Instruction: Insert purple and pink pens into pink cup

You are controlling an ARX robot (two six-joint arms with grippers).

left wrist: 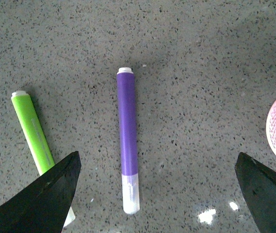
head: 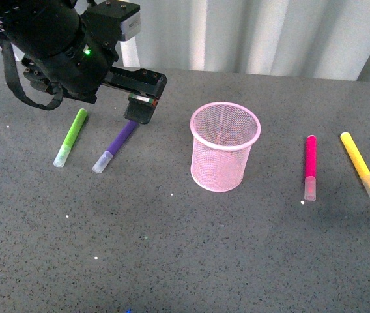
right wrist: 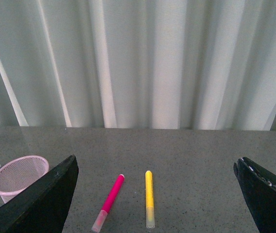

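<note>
My left gripper [head: 139, 112] hangs over the far end of the purple pen [head: 115, 147]. Its fingers [left wrist: 55, 194] are spread wide and hold nothing. In the left wrist view the pen lies flat on the table [head: 172, 248] in the gap between them, closer to one finger than the other and touching neither. I cannot tell how high above the table my fingertips are.

The purple pen points its pale cap toward me and lies to the left of the cup [head: 217, 163], apart from it. Just beside the pen, further left, is the green marker [head: 73, 135], also flat with its cap toward me; the two do not touch.

The cup stands upright near the middle of the table, mouth up, with nothing inside that I can see.

The pink pen [head: 311, 163] lies flat to the right of the cup, well apart from it, cap toward me. The yellow marker [head: 359, 163] is just beside it on the far right, not touching.

My right gripper [right wrist: 155, 162] does not show in the front view. Its wrist view shows both fingers [right wrist: 45, 204] spread wide with nothing between them, facing the curtain [right wrist: 138, 63], with the pink pen and yellow marker on the table ahead.
</note>
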